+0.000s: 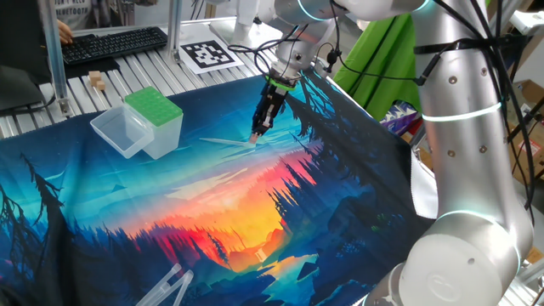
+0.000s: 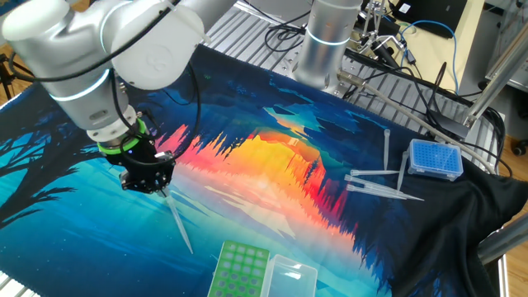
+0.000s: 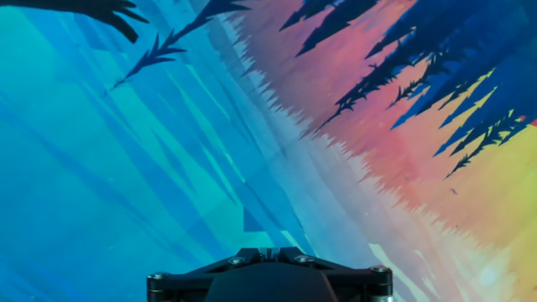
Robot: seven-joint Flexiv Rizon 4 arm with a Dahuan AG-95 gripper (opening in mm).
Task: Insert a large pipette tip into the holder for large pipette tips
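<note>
Translucent tapered pipette tip in the pinched-together black claw, low over glossy printed cloth.

Arm: silver-white rounded segments, pale glowing rings at joints, black cables along it. Wrist shows green ring. Gripper: black body, screws at corners.

Two fixed cameras look down across the printed cloth from seemingly opposite sides, sharing it; the hand view hovers close above it.
</note>
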